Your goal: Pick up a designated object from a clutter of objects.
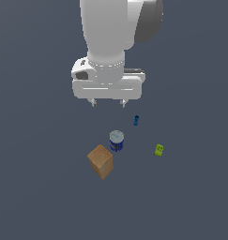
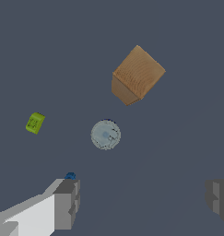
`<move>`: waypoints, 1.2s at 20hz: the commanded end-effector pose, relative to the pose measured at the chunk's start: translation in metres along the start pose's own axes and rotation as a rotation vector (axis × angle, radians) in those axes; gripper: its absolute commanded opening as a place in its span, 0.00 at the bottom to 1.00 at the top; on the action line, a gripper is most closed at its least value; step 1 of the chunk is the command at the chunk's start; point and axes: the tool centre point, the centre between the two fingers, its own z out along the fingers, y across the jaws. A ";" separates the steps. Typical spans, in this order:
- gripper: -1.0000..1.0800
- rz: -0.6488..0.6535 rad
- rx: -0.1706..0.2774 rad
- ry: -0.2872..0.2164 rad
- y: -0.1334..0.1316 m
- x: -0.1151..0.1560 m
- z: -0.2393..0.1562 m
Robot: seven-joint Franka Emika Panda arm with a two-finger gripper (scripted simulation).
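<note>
The tiny dark blue upright piece stands on the grey floor, to the exterior view's right of and beyond the blue can with the pale lid. In the wrist view only its top shows, just behind one finger. The tan box sits in front of the can, and it also shows in the wrist view. My gripper hangs open and empty above the floor, up and to the exterior view's left of the blue piece. In the wrist view the gripper is wide open.
A small yellow-green block lies to the exterior view's right of the can; it also shows in the wrist view. The can's lid shows from above in the wrist view. The floor is plain dark grey.
</note>
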 end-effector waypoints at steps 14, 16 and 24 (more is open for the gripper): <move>0.96 -0.056 -0.026 0.016 -0.022 0.000 -0.002; 0.96 -0.058 -0.027 0.016 -0.023 0.000 -0.001; 0.96 -0.082 -0.027 0.018 -0.039 -0.005 0.025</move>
